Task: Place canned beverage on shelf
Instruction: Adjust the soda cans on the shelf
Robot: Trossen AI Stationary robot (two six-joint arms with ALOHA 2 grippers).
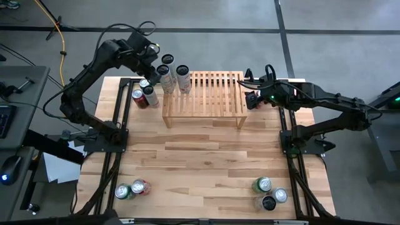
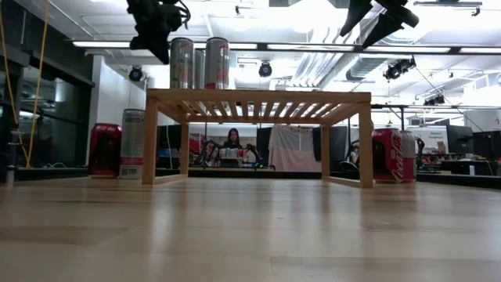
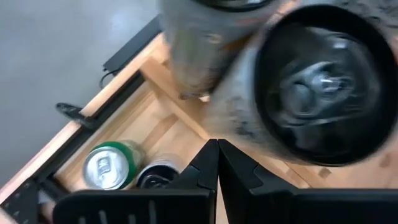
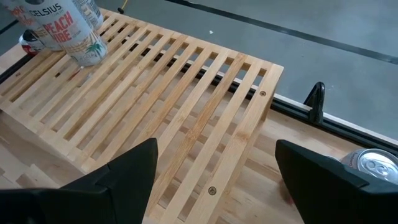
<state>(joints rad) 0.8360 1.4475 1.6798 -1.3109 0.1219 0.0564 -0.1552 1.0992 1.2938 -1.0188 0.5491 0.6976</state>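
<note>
The left claw [image 1: 152,51], fingers pressed together and empty, hangs at the upper left of the high view, just above the tall cans [image 1: 182,78]. These slim metal cylinders stand upright, long axes vertical, on the left end of the shelf [image 1: 212,100]. The right claw [image 1: 252,89], fingers apart and empty, hovers at the shelf's right end beside a red can [image 1: 252,100]. The shelf is light slatted wood on the wooden table [image 1: 206,162].
</note>
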